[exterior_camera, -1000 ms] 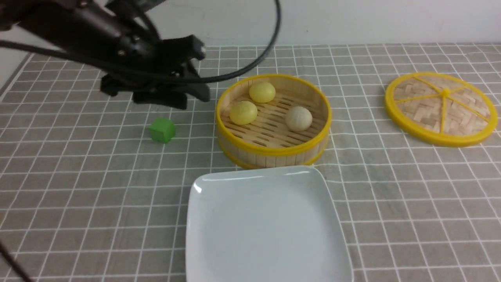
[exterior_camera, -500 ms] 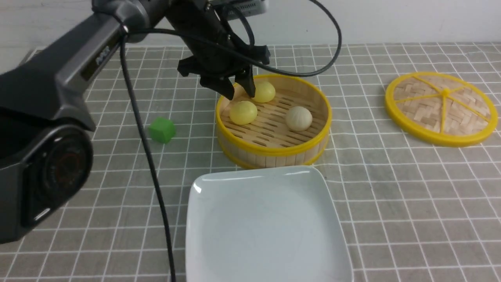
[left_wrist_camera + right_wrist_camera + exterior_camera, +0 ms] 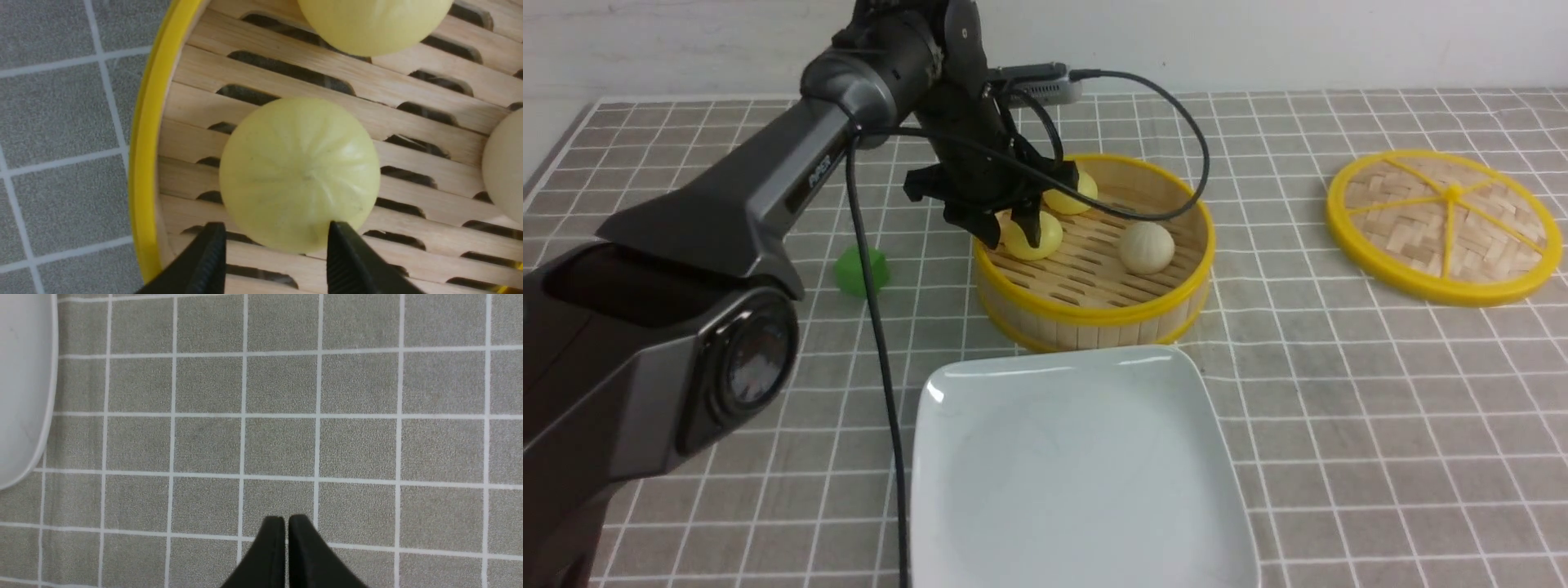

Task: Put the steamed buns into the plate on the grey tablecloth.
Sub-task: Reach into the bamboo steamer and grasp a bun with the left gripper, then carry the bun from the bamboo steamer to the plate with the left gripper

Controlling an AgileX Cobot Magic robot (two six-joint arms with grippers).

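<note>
Since the earlier frame we have lowered our left gripper (image 3: 1014, 239), right of the green cube (image 3: 854, 273), from the back rim of the steamer basket (image 3: 1094, 314) over the nearer yellow bun (image 3: 1049, 237); its jaws stand wide apart, flanking that bun, not gripping. Three steamed buns (image 3: 1146, 247) lie in the basket, behind the plate (image 3: 1078, 465) on the grey tablecloth (image 3: 1380, 408). Our right gripper (image 3: 286, 522) hangs over the cloth, jaws pressed together, empty.
</note>
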